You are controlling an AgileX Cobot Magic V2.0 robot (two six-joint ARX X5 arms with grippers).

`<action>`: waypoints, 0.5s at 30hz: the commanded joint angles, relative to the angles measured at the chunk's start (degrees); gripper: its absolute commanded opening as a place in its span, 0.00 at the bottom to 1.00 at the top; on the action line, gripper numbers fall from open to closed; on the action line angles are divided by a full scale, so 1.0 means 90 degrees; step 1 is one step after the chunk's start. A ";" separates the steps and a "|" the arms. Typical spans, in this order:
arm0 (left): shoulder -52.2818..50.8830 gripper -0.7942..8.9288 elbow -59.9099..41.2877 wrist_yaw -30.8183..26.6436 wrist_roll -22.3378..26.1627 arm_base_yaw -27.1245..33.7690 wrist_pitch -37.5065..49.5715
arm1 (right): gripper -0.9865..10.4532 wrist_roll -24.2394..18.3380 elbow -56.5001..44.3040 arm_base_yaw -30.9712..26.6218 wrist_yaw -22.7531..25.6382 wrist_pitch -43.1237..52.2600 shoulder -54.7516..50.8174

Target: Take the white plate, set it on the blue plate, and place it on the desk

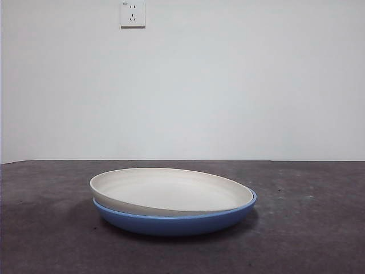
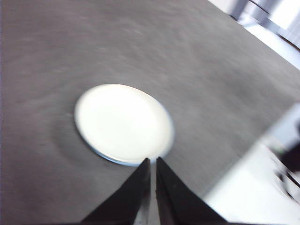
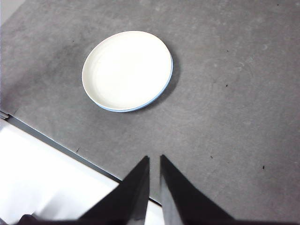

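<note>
Tabletop [image 1: 319, 228] dark grey. Blue plate [image 1: 171, 221] sits on it, white plate [image 1: 171, 191] nested in it, tilted slightly. Left tool [image 2: 153, 161] above the stack, past the plates' rim, jaws narrow, empty. Right tool [image 3: 154, 159] well off the stack, jaws narrow, empty.

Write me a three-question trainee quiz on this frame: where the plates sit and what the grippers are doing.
1. True or false: the white plate rests inside the blue plate.
2. Which gripper holds a plate? A) left gripper B) right gripper C) neither
3. Fill in: the stacked plates stand on the ____.

Key: 1 true; the white plate sits slightly off-centre, with the blue rim showing along one side. 2 C; both grippers are up off the plates, jaws nearly closed on nothing. 3 desk.
</note>
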 commanded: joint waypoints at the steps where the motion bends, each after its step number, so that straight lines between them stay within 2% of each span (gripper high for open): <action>1: -0.0255 0.10 -0.0544 -0.0027 0.0262 0.0515 0.0721 | 0.12 0.0007 0.0053 0.0053 0.0024 0.0068 0.0024; 9: -0.1872 0.10 -0.3772 -0.0199 0.0311 0.1972 0.4090 | 0.12 0.0007 0.0053 0.0053 0.0024 0.0068 0.0024; 12: -0.2278 0.10 -0.4631 -0.0610 0.0289 0.2227 0.4738 | 0.12 0.0007 0.0053 0.0053 0.0024 0.0068 0.0024; 15: -0.2509 0.10 -0.5217 -0.1205 0.0131 0.2351 0.4998 | 0.12 0.0007 0.0053 0.0053 0.0027 0.0068 0.0024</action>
